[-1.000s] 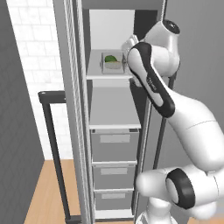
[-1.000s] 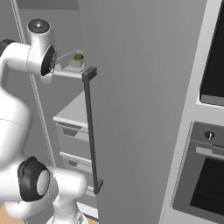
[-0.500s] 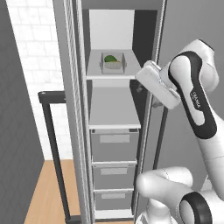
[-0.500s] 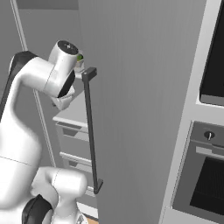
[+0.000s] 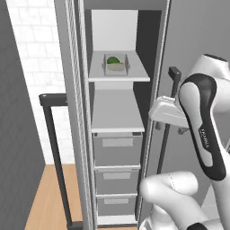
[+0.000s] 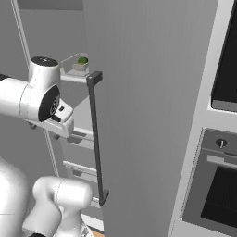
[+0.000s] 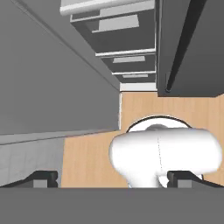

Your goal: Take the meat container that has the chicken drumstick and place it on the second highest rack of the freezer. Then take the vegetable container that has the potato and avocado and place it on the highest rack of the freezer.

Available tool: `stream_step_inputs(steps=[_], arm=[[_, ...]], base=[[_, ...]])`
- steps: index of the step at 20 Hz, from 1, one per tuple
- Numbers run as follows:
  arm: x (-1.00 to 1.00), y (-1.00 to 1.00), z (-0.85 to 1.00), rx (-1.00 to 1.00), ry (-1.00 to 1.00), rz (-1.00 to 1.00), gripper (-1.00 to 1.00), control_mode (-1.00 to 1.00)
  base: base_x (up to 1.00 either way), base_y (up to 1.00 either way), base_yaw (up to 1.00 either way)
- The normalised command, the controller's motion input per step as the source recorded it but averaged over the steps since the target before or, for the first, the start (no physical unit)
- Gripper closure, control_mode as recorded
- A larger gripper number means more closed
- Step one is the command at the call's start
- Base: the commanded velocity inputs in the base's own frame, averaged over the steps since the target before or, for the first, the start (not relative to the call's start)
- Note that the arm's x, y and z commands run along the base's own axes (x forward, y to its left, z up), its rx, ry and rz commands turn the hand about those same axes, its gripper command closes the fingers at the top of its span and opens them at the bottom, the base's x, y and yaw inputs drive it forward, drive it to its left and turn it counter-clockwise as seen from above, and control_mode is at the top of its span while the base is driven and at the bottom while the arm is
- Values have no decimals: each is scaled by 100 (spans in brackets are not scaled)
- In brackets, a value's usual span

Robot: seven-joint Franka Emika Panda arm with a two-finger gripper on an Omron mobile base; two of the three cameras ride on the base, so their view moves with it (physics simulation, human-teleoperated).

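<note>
Pincer (image 7: pixel 112 177) open (empty), outside freezer (image 5: pixel 179 49), vegetable container (image 5: pixel 117 64) with avocado (image 5: pixel 113 59) on highest rack (image 5: pixel 96 74)

Grey freezer (image 5: pixel 117 148), dark green avocado (image 5: pixel 112 59)

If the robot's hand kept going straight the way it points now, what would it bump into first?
Probably the robot itself. The hand is open, holds nothing and points down, and its own white body sits right in front of the fingertips. Past that lies the wooden floor. How far down is hard to tell.
</note>
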Motion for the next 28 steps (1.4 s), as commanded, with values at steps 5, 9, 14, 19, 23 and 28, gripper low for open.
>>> stream_step_inputs(steps=[5, 9, 14, 19, 23, 28], arm=[[-40, -10, 0, 0, -5, 0, -100, 100], [0, 0, 0, 0, 0, 0, -100, 100], [0, 0, 0, 0, 0, 0, -100, 100], [0, 0, 0, 0, 0, 0, -100, 100], [0, 0, 0, 0, 0, 0, -100, 100], [0, 0, 0, 0, 0, 0, -100, 100]], base=[[0, 0, 0], [0, -14, 0], [-5, -89, 0], [-46, -99, 1], [-58, -88, 4], [-49, -84, 3]])
